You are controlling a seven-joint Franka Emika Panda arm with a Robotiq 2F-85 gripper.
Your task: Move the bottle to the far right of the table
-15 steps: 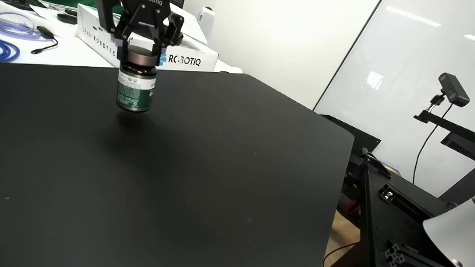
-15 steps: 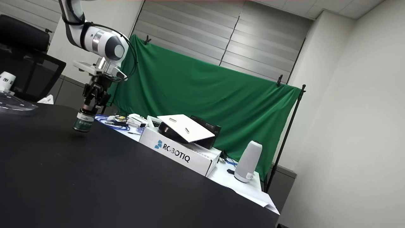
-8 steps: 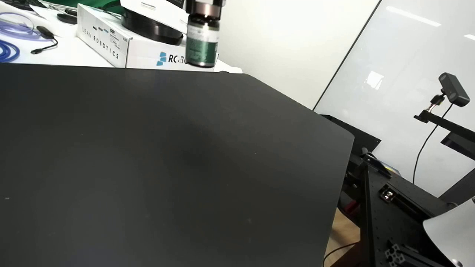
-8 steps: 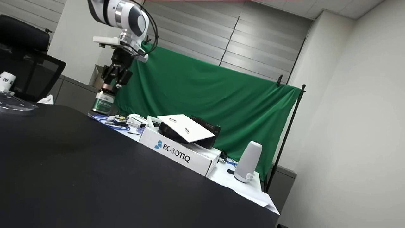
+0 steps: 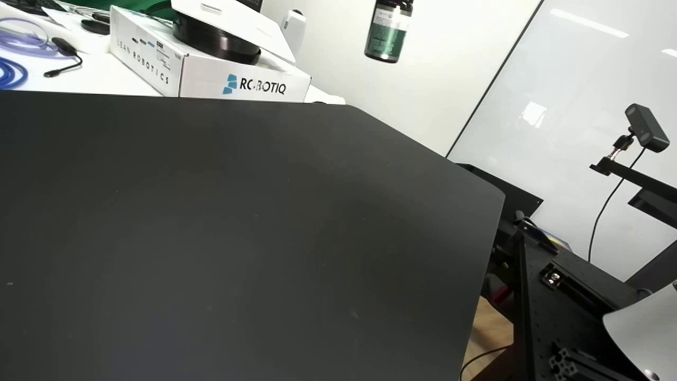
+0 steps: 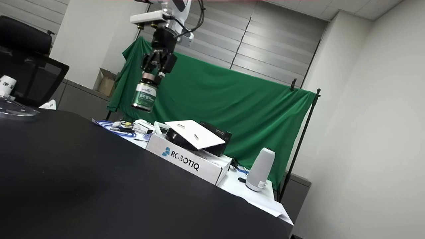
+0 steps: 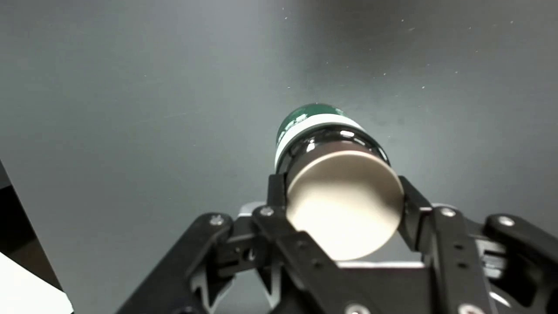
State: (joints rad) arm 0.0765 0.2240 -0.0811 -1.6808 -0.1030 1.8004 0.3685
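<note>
The bottle, dark glass with a green label and white band, hangs in the air in both exterior views (image 5: 388, 33) (image 6: 145, 95), slightly tilted. My gripper (image 6: 153, 72) is shut on its brown cap. In the wrist view the fingers (image 7: 342, 192) touch both sides of the cap, and the bottle (image 7: 311, 115) points away from the camera, its lower part partly hidden by the cap. The matte black table (image 5: 238, 238) lies well below it and also shows in an exterior view (image 6: 132, 186) and the wrist view (image 7: 130, 131). In an exterior view the gripper is cut off above the top edge.
A white box with lettering (image 5: 243, 82) stands on a white desk beyond the table edge, also in an exterior view (image 6: 189, 161). A clear round plastic item (image 6: 16, 111) is at the table's left. A camera on a stand (image 5: 646, 127) is beyond the right edge.
The gripper has lifted the bottle from low over the table to high above it, moving up and to the right in both exterior views. The grip on the cap stays.
</note>
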